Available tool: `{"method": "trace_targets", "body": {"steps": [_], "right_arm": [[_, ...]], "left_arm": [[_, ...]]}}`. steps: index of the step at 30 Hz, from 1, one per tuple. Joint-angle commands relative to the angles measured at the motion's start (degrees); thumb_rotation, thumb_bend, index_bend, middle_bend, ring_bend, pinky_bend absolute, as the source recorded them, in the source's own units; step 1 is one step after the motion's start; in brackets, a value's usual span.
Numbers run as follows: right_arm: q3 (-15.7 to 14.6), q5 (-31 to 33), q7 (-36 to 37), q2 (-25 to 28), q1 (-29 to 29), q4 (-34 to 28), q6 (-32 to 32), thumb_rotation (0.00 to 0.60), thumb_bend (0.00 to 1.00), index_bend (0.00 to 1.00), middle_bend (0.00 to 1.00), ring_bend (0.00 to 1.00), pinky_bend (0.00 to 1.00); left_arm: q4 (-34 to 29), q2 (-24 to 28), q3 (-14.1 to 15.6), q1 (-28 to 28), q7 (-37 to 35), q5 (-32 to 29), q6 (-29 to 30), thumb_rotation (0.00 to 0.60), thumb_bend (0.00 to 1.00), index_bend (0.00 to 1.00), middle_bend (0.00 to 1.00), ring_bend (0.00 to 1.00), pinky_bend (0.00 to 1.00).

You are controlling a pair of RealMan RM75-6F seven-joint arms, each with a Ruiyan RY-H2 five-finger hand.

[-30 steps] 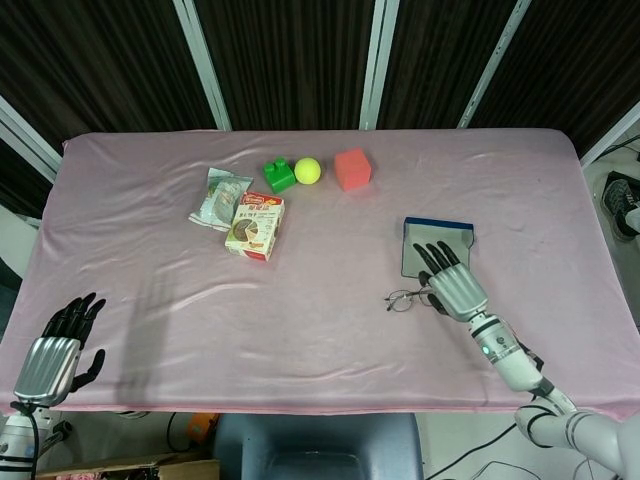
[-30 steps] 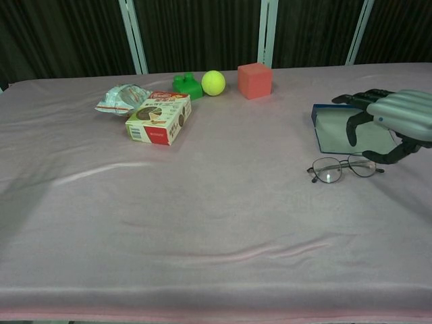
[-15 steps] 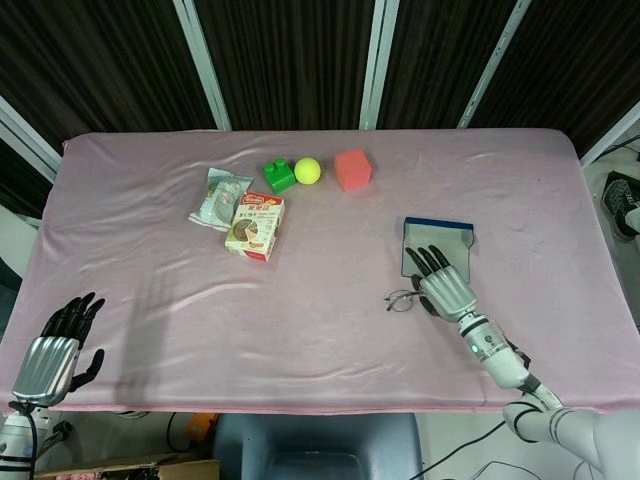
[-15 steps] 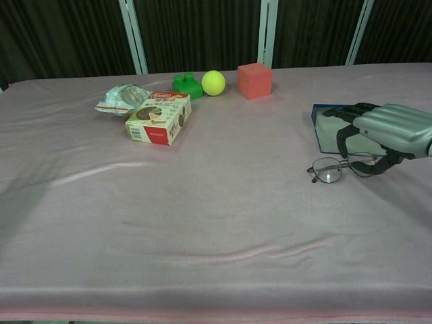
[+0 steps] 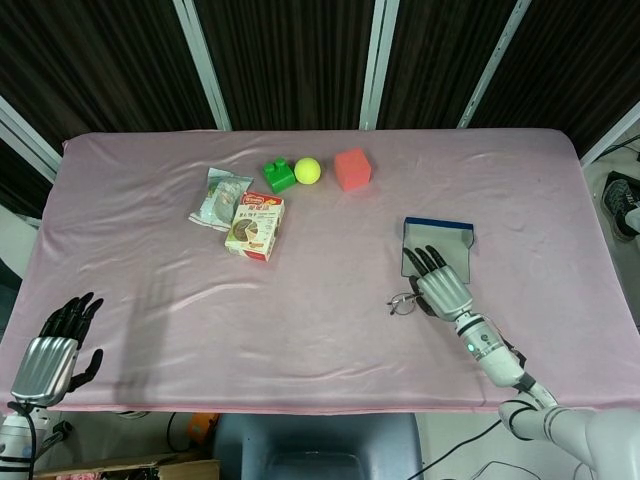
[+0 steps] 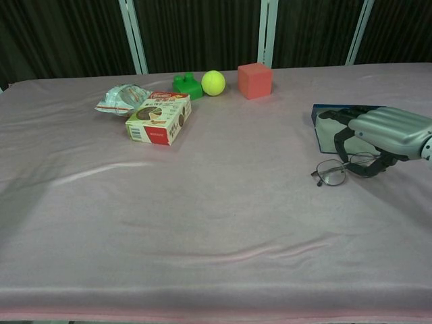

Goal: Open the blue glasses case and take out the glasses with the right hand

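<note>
Lowered since a second ago, right hand (image 6: 381,131) covers and pinches glasses (image 6: 337,172) beside blue glasses case (image 6: 331,131).

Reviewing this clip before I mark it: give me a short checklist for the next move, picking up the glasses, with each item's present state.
1. Case lies open: ok.
2. Glasses out of the case, on the cloth: ok.
3. Right hand over the glasses: ok.
4. Fingers closed on the frame: cannot tell; they curl at it, but contact is unclear.
5. Left hand away at the table edge, holding nothing: ok.
6. Cloth around the glasses free of other things: ok.
</note>
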Motion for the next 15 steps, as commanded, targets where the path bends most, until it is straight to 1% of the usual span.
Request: {"method": "trace_targets", "body": {"steps": [1,8,15], "right_arm": [[0.0,0.0,0.0,-0.1,0.0,0.1,0.0,0.6,0.52,0.69,0.06,0.01,0.0],[0.0,-0.1,0.1,-0.3,0.0,0.1,0.0,0.6,0.52,0.71,0.07,0.01,0.0],[0.2,-0.5,0.4,-0.4,0.2,-0.4,0.5,0.6,0.55,0.73,0.08,0.01,0.0]], "left_arm": [[0.0,0.0,0.0,0.0,0.0,0.0,0.0,0.6,0.42,0.0,0.0,0.0,0.14],[0.0,0.0,0.0,0.0,0.0,0.1,0.0,0.6,0.42,0.0,0.0,0.0,0.14],[0.1,0.1,0.1,0.0,-0.5,0.4,0.2,0.6,0.42,0.0,0.0,0.0,0.14]]}}
